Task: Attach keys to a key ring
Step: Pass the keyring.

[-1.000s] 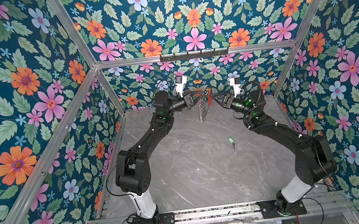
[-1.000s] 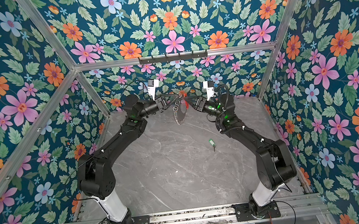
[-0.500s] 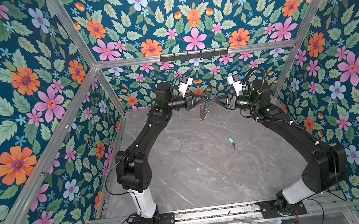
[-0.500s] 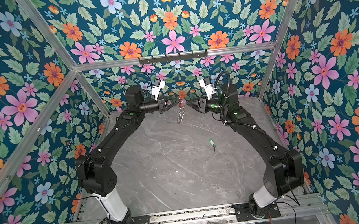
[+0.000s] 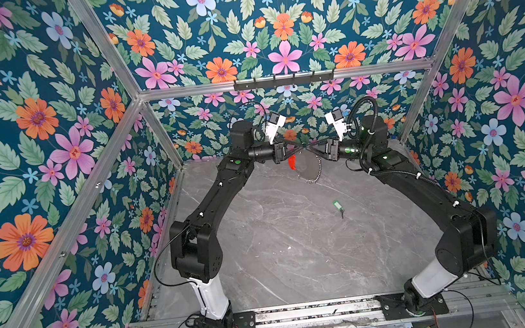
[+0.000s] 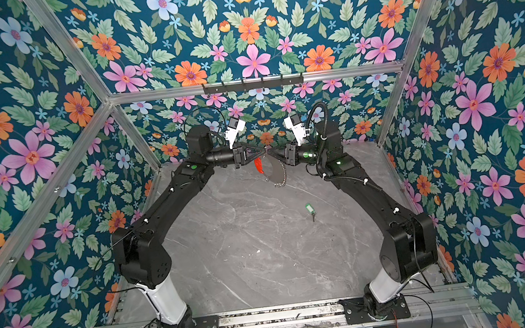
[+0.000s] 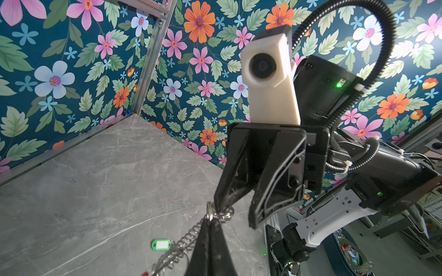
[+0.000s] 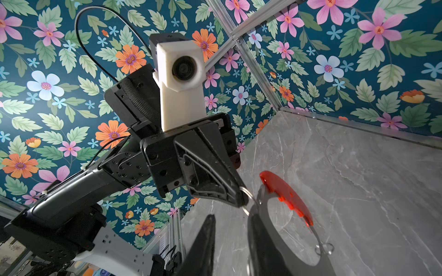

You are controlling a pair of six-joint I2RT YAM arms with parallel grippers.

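up at the back of the table point(image 5: 281, 253), both arms raised, left gripper point(image 5: 300, 149) and right gripper point(image 5: 309, 148) tip to tip, near the back wall point(image 5: 301, 106). key ring point(image 5: 319, 170) hangs below them, off the surface.

both top views: fingertips overlap, grip not readable there. left wrist view settles it: left gripper point(image 7: 211, 223) clenched on the top of the key ring, small rings point(image 7: 189, 236) strung down from the pinch. right gripper point(image 7: 235, 215) has jaws partly apart, one fingertip against the small rings, nothing seen clamped between them. right wrist view gives the red arc point(image 8: 284, 196) large, just past the left gripper point(image 8: 240, 199) tip; in a top view it is only a small red patch point(image 6: 258, 166).

key point(image 5: 337, 204) flat on the table, on the right arm's side, well apart from the key ring, well off every table edge. wide grey surface lies open between it and the arm bases. same spot in a top view point(image 6: 309, 208). green head shows in left wrist view point(image 7: 161, 245); blade not made out there.

key ring's lower part is cut off by the frame edge in both wrist views. right gripper's own fingers point(image 8: 230, 222) dark and blurred. small rings too fine to count in the top views.
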